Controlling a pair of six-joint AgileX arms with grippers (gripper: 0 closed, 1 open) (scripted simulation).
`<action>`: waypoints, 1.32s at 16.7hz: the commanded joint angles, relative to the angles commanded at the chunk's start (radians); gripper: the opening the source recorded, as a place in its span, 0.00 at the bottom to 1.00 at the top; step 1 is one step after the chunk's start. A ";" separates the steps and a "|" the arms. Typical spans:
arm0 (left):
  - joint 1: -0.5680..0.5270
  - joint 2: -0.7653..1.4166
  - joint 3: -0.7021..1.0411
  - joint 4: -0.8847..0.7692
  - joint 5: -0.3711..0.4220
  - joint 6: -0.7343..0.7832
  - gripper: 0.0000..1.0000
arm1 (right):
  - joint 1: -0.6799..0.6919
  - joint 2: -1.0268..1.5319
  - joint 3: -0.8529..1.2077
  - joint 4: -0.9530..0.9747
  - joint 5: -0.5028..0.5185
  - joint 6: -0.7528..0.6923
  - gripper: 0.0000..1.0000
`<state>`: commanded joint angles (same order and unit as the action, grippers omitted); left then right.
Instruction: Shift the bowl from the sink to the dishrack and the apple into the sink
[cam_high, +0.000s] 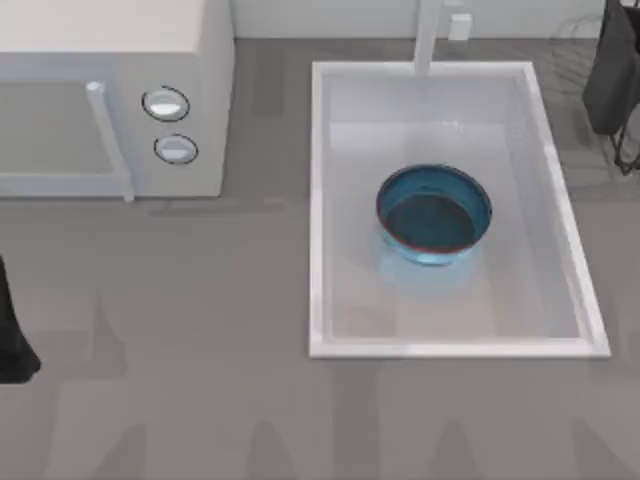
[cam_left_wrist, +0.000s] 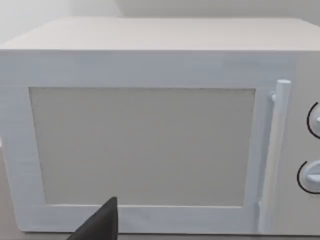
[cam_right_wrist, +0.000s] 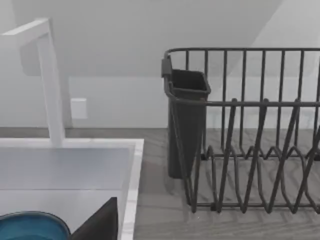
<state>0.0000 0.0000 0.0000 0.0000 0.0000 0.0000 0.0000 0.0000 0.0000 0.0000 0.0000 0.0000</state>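
Left arm parked at left edge; right arm at far right.

Light: bright, even, soft, from above.
Shadows: faint grey streaks on the matte grey tabletop; thin dark band under the boxy white microwave.
Glare: pale sheen inside the glossy blue round bowl.
Focus: slightly soft throughout.
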 joint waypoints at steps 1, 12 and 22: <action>0.000 0.000 0.000 0.000 0.000 0.000 1.00 | 0.000 0.000 0.000 0.000 0.000 0.000 1.00; 0.000 0.000 0.000 0.000 0.000 0.000 1.00 | 0.084 0.481 0.457 -0.240 0.030 0.114 1.00; 0.000 0.000 0.000 0.000 0.000 0.000 1.00 | 0.286 1.467 1.404 -0.726 0.066 0.329 1.00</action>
<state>0.0000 0.0000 0.0000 0.0000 0.0000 0.0000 0.2859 1.4673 1.4040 -0.7260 0.0662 0.3285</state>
